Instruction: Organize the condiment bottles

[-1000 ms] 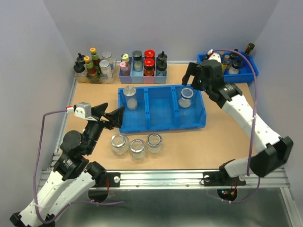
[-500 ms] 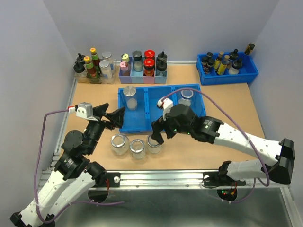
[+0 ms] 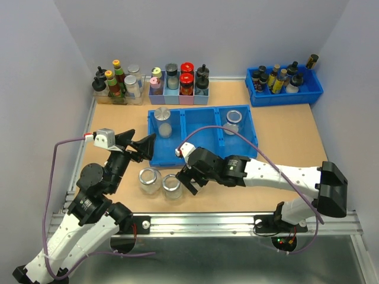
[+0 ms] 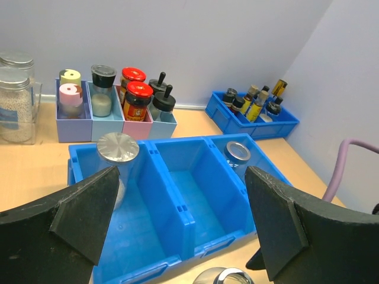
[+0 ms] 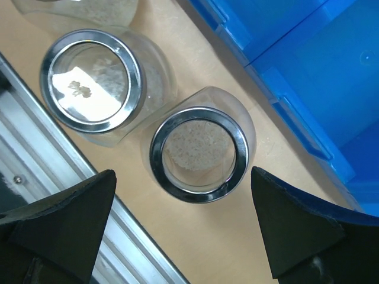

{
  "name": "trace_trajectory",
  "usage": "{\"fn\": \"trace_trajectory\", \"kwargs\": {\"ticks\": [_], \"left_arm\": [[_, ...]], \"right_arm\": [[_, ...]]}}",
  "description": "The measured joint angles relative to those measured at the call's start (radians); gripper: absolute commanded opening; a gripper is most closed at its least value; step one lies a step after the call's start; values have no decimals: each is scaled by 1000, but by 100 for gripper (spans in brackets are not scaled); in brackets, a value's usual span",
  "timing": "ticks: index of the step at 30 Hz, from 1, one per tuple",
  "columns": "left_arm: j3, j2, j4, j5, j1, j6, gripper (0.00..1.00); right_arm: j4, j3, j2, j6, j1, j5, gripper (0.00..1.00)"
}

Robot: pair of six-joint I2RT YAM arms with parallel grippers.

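Five clear glass jars with silver rims. One with a flat lid stands in the left compartment of the blue bin, and one with a clear lid stands in the right compartment. Two stand on the table in front of the bin. The third of that row is hidden under my right gripper in the top view. In the right wrist view that jar sits below and between the wide-open fingers of my right gripper. My left gripper is open and empty by the bin's front left corner.
Pastel holders with colour-capped bottles and a clear box of bottles stand along the back wall. A small blue bin of dark bottles is at the back right. The metal rail runs along the table's near edge.
My right arm has swung from the bin's right compartment down to the front row of jars and now hovers over the rightmost one. The left arm has not moved.
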Motion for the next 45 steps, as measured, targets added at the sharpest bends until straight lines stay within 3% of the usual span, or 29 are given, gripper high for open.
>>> {"fn": "trace_trajectory", "kwargs": {"ticks": [11, 17, 20, 23, 24, 25, 27, 29, 32, 33, 45], "left_arm": [[0, 0, 0, 0, 0, 0, 99], [-1, 0, 0, -1, 0, -3, 99], [-2, -2, 0, -3, 0, -4, 99], [-2, -11, 0, -5, 0, -5, 99], [-2, -15, -1, -7, 0, -6, 99], [-2, -19, 0, -8, 0, -7, 99], [-2, -24, 0, -10, 0, -8, 99], [-2, -31, -1, -11, 0, -11, 99], [-2, -32, -1, -12, 0, -11, 99], [-2, -32, -1, -12, 0, -11, 99], [-2, -29, -1, -12, 0, -12, 99]], "right_arm": [[-1, 0, 92, -67, 0, 82, 100], [2, 0, 109, -73, 0, 76, 91], [3, 2, 118, -72, 0, 66, 83], [18, 2, 123, -68, -1, 58, 68], [23, 3, 121, -64, -1, 54, 62], [26, 4, 118, -63, -1, 53, 46], [25, 4, 118, -56, -1, 53, 28], [25, 3, 115, -48, -1, 56, 20], [19, -6, 97, -26, -1, 60, 16], [16, -15, 87, -18, -1, 64, 10], [-137, -84, -132, 161, -1, 166, 0]]}}
